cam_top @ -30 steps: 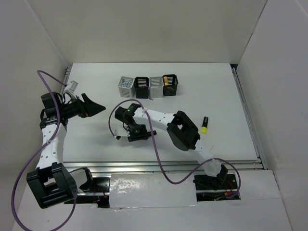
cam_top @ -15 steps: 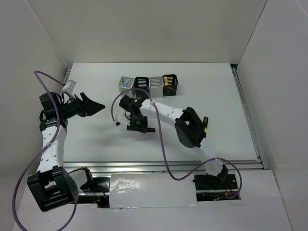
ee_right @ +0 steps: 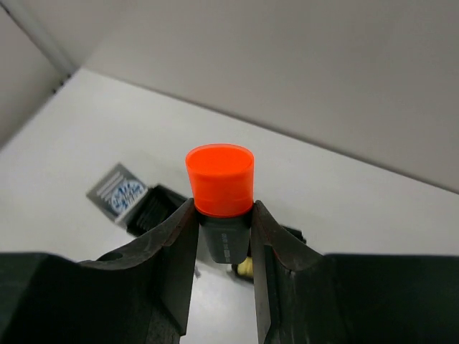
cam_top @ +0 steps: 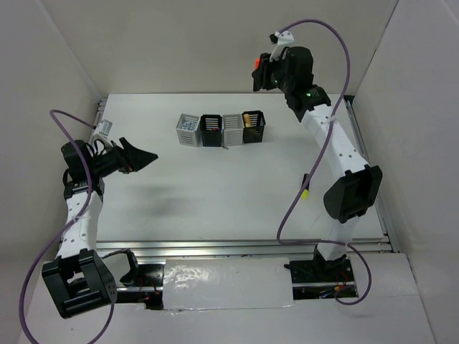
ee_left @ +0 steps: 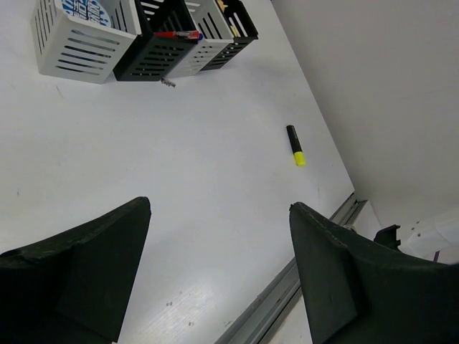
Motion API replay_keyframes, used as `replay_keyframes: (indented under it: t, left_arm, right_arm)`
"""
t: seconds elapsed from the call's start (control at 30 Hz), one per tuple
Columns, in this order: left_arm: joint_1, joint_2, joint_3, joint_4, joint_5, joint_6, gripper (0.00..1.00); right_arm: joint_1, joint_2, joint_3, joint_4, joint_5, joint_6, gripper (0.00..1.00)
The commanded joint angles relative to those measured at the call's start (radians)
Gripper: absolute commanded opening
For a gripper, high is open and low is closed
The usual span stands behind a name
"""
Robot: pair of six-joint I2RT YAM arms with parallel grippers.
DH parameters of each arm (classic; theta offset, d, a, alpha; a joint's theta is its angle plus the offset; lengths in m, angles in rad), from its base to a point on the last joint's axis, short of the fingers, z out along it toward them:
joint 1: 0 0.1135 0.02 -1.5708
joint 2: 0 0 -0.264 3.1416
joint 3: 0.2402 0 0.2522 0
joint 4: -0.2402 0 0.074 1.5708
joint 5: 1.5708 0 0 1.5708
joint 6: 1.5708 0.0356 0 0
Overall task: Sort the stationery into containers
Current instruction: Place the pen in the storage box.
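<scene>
Your right claw [ee_right: 221,215] is closed on the orange-black highlighter [ee_right: 219,172]. The highlighter stands upright between the two fingers, with its orange cap on top. In the top view this claw is raised over the far side of the table [cam_top: 215,201], in line with the rightmost of the four cups, and it does not touch them.

Your left claw [ee_left: 219,211] is wide open and has nothing in it. It hangs over the left part of the table and points toward the middle.

The yellow-black highlighter [ee_left: 295,145] lies flat on the table near the right edge, well apart from the cups. A thin red pen [ee_left: 176,34] shows at the top of the second cup, a black one. A peach marker [cam_top: 249,118] stands in the rightmost black cup. A tiny piece [ee_left: 167,82] lies on the table just in front of the row.
</scene>
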Motion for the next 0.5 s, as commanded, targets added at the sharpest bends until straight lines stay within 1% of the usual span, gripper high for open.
replay_keyframes:
  t: [0.0, 0.07, 0.27, 0.37, 0.47]
  left_arm:
    - [-0.009, -0.032, 0.013, 0.054, -0.005, -0.001, 0.91]
    - [-0.009, -0.028, 0.016, 0.048, -0.010, 0.004, 0.91]
    - [-0.014, -0.011, 0.030, 0.023, -0.011, 0.030, 0.91]
    - [-0.014, -0.001, 0.033, 0.028, -0.010, 0.027, 0.91]
    - [-0.020, 0.008, 0.033, 0.035, -0.011, 0.028, 0.91]
  right_arm:
    - [0.001, 0.092, 0.020, 0.185, 0.001, 0.166, 0.00]
    - [0.003, 0.150, 0.066, 0.190, -0.028, 0.166, 0.00]
    - [0.049, 0.216, 0.059, 0.231, -0.008, 0.164, 0.00]
    - [0.070, 0.250, 0.048, 0.246, 0.012, 0.115, 0.00]
    - [0.079, 0.285, 0.049, 0.247, 0.022, 0.104, 0.00]
